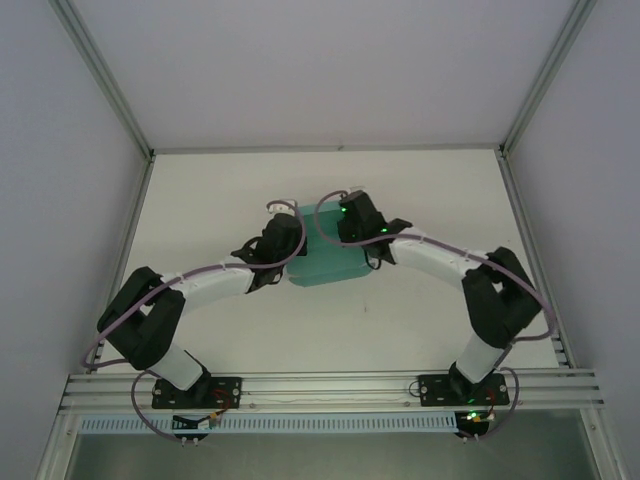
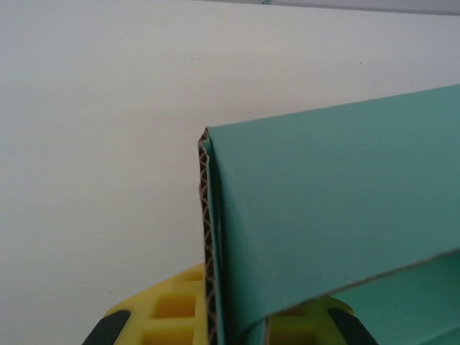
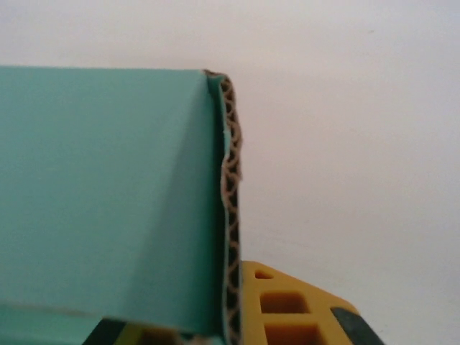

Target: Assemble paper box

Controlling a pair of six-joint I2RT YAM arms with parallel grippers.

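the teal paper box (image 1: 322, 252) lies at the centre of the top view on the white table (image 1: 420, 320), between the two arms. the left gripper (image 1: 272, 248) is clamped on its left edge. in the left wrist view, the corrugated edge runs down between the yellow fingers (image 2: 169, 313) at the bottom of the frame. the right gripper (image 1: 352, 228) is closed on the box's upper right part, with a yellow finger (image 3: 287, 313) tight beside the raw edge.

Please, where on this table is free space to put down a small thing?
Free: the table between the paper box and the arm bases, and the far strip along the back wall. Crowded: the middle, where the left gripper and right gripper both clamp the box.
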